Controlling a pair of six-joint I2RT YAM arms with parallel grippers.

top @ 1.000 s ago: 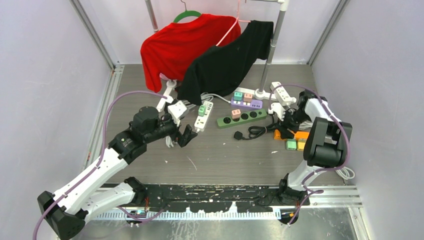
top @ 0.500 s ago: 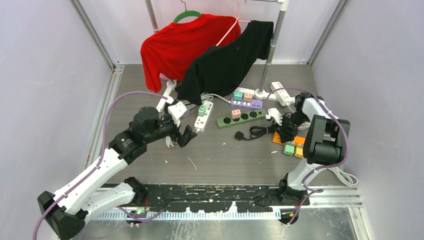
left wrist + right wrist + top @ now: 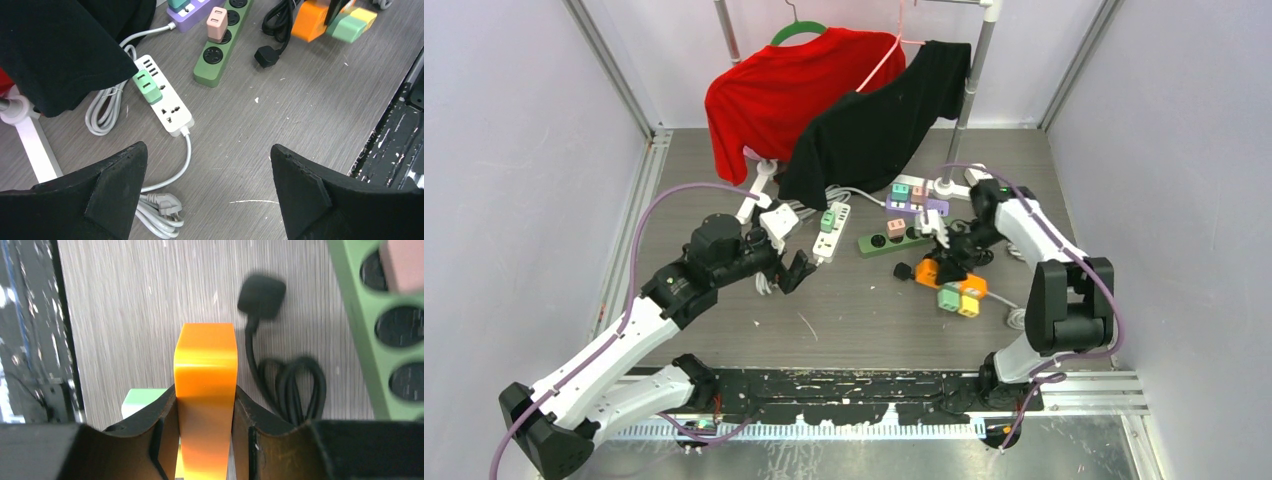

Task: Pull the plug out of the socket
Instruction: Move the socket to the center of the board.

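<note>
Green plug and yellow plug sit side by side on the orange socket, right of centre on the grey table, just in front of the green strip.

At the back of the table a red shirt and a black shirt hang from a rack, the black one drooping over the cables below it.

The left arm reaches in from the near left corner. The left gripper is spread wide and holds nothing; it hangs above the table near the white strip and its coiled white cable.

The right arm bends back toward the middle of the table. The right gripper pinches the orange socket, one finger flat against each side. Whether the socket is touching the table I cannot tell.

The green strip lies at a slant between the white strip and the orange socket, with a purple strip just behind it.

A mint plug stands in the white strip, and a pink plug in the green strip. A black plug lies loose on the table beside the orange socket, its black cable looped next to it.
</note>
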